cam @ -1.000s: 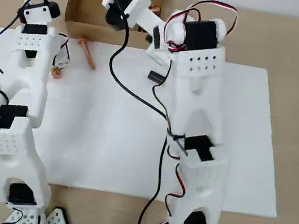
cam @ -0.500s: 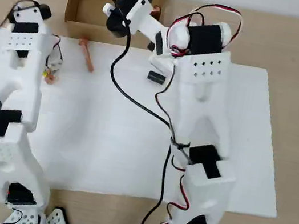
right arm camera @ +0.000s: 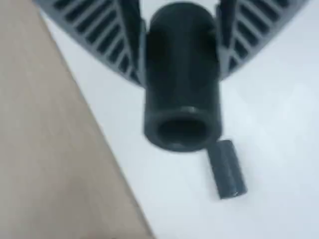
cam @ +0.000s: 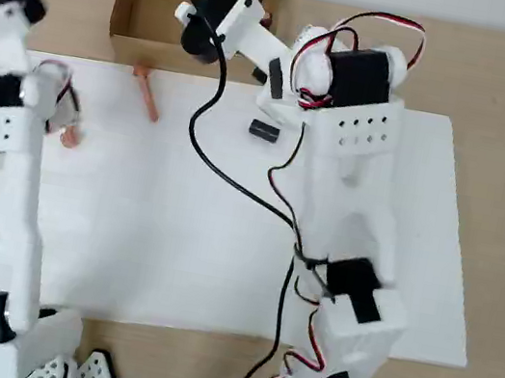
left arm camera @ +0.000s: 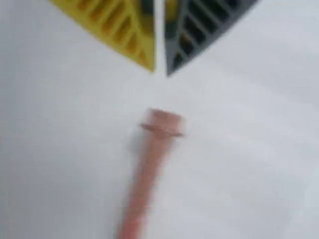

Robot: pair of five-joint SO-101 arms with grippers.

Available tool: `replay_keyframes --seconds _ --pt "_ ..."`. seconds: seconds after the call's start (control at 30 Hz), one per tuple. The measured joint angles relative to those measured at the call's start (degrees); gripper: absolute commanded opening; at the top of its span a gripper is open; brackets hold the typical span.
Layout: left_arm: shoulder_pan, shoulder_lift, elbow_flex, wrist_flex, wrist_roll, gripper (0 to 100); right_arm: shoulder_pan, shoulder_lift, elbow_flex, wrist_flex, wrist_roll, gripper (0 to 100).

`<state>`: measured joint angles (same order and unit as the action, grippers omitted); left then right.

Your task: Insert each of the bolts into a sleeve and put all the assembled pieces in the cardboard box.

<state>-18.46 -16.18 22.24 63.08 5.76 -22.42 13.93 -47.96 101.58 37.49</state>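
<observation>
Cardboard box [cam: 122, 0]: right arm overhangs it, so we cannot tell contents. White mat [cam: 176, 234] abuts box front wall. Loose sleeve [cam: 264, 131] lies on mat near box's right front corner; bolt [cam: 147, 90] lies just before left front corner. Second bolt [left arm camera: 154, 164] lies farther from box, its head just short of left pincer [left arm camera: 159, 69], whose tips are nearly touching and empty. Right pincer [right arm camera: 182, 79] is clamped on held sleeve [right arm camera: 182, 114], near box's right front corner.

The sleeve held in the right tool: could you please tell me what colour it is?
Black. The held sleeve shows best in the right wrist view.
</observation>
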Motion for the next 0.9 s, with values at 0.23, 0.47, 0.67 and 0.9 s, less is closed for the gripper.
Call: replay_keyframes --seconds 0.23,0.47,0.67,0.9 --pt "-1.8 -0.1 8.9 -9.2 2.5 17 -0.1 -5.9 7.6 0.0 0.0 1.1" --pt "-1.8 -0.1 11.2 -15.2 3.0 17 -0.3 -8.4 9.9 0.0 0.0 1.1" --pt "-1.8 6.4 11.1 -18.5 3.0 16 -0.3 -9.9 10.7 0.0 0.0 1.1" --pt "-1.8 17.4 5.5 -15.1 3.0 16 -0.3 -10.3 12.1 0.0 0.0 1.1"
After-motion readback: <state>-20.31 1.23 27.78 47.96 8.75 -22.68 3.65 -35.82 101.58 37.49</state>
